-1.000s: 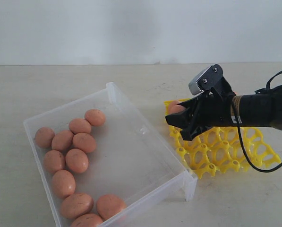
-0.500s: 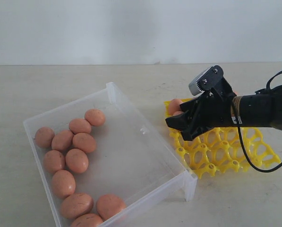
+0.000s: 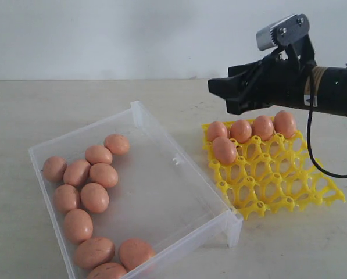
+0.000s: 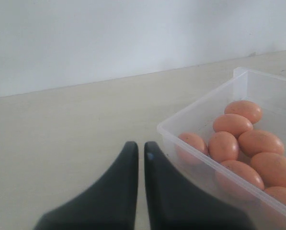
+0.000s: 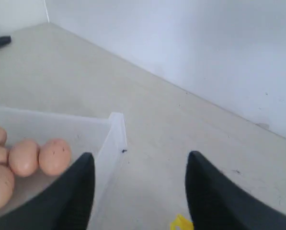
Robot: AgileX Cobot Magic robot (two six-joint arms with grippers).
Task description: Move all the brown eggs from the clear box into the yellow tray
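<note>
Eggs (image 3: 224, 149) fill five cups of the yellow tray (image 3: 253, 207); your right claw (image 3: 219, 96) hangs spread above it, left claw (image 4: 139, 146) pressed together near the clear box (image 3: 161, 192).

Brown eggs (image 3: 80, 196): pinkish-brown, smooth, a few with faint dark specks. Clear box (image 3: 161, 200): colourless, translucent, milky along the rims. Yellow tray (image 3: 278, 189) beside the clear box: bright yellow openwork lattice. Counter (image 3: 57, 110): pale beige, plain. Right tool (image 3: 219, 96): black, with a silver-grey camera housing (image 3: 281, 32) and black cable (image 3: 315, 157). Left tool (image 4: 137, 158): black. Wall (image 3: 132, 35): white.
</note>
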